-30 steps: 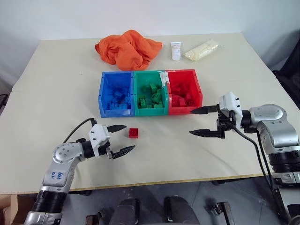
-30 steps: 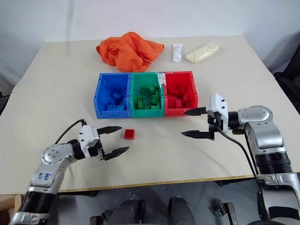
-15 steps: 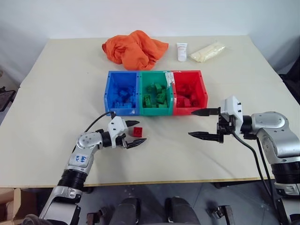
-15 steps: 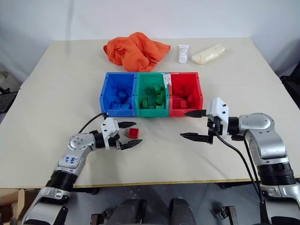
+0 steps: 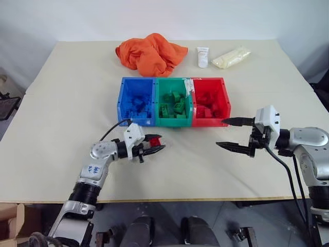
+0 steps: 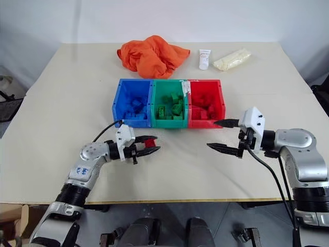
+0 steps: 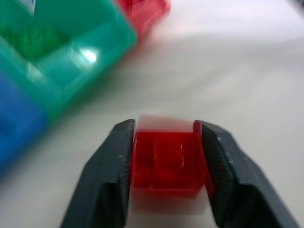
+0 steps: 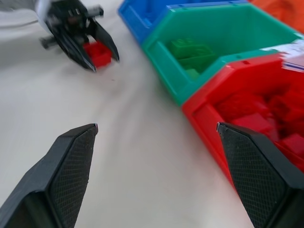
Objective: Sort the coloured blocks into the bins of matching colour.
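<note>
Silver arms; black pincer [image 5: 154, 145] fingers (white wrist housings); black cables

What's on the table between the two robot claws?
Nothing. In the left eye view, bare table runs from the left gripper, shut on the red block, to the open right gripper. The bins sit farther back.

Red block [image 7: 166, 164] pinched between fingers [image 7: 111, 175], before bins [image 5: 175, 123].

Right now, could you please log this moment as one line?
left gripper: shut on red block | right gripper: open, empty | red bin: awaiting block
</note>
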Robot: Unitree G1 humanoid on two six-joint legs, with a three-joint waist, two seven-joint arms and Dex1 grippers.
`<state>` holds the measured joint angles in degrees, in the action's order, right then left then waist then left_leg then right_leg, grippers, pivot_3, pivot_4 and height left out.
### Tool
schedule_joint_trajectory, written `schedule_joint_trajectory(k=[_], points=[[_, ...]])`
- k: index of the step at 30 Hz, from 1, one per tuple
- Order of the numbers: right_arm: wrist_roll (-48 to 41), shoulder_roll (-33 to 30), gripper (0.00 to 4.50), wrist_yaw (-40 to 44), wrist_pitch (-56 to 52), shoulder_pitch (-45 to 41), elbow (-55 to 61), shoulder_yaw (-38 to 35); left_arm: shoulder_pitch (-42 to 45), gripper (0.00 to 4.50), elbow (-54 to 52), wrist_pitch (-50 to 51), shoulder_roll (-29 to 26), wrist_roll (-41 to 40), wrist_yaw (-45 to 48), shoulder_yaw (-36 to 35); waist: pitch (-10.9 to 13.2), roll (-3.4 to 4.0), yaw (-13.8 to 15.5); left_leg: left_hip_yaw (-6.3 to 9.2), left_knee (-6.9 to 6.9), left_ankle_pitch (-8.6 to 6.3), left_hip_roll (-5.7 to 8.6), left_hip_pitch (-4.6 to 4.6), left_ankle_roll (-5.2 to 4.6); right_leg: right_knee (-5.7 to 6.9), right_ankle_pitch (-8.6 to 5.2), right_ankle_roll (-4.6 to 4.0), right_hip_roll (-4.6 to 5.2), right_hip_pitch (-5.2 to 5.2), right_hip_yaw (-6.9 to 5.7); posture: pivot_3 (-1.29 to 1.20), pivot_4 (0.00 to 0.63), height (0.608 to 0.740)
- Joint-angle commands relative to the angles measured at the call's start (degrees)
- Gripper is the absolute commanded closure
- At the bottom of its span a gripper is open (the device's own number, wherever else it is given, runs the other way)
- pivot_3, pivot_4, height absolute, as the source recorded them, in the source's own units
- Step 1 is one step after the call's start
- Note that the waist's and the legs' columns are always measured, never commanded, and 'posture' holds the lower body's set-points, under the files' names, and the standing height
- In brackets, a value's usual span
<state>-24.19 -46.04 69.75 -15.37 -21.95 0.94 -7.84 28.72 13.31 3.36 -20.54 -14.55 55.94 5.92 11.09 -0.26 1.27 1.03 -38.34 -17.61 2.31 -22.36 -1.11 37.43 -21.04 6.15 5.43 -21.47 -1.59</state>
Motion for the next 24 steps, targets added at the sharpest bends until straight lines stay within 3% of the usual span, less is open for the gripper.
schedule_joint_trajectory(k=[1,12,20,24], points=[[-1.6,-1.6,0.30,-1.6,-0.2,1.5,3.0,-3.8,2.8,2.74,-3.9,4.2,2.8,-1.6,-0.4,2.2,0.0,0.00,0.1,0.00,0.00,0.00,0.00,0.00,0.00,0.00,0.00,0.01,0.00,0.01,0.00,0.00,0.150,0.740],[-3.3,-1.8,0.30,-6.2,-2.5,8.5,10.1,-8.6,21.3,2.74,15.7,-4.7,14.8,1.5,-8.1,0.3,0.1,-0.11,0.1,-0.04,-0.07,0.01,0.02,-0.04,-0.02,0.04,0.02,0.03,-0.04,0.00,-0.21,0.00,0.150,0.740],[-4.1,-1.0,0.30,-10.0,-3.0,13.1,14.1,-11.8,40.1,2.74,44.4,-18.3,21.1,6.4,-15.2,-1.7,0.1,-0.25,0.6,-0.01,-0.17,0.02,0.09,-0.14,-0.05,0.02,0.04,0.08,0.01,0.01,-0.75,0.00,0.150,0.740],[-4.9,-0.6,0.30,-11.6,-3.0,15.2,16.1,-13.1,45.5,1.72,52.6,-22.5,22.1,8.8,-19.1,-2.6,0.2,-0.28,0.4,-0.02,-0.09,0.03,0.10,-0.16,-0.06,0.11,0.04,0.10,0.03,0.00,-0.79,0.00,0.150,0.740]])
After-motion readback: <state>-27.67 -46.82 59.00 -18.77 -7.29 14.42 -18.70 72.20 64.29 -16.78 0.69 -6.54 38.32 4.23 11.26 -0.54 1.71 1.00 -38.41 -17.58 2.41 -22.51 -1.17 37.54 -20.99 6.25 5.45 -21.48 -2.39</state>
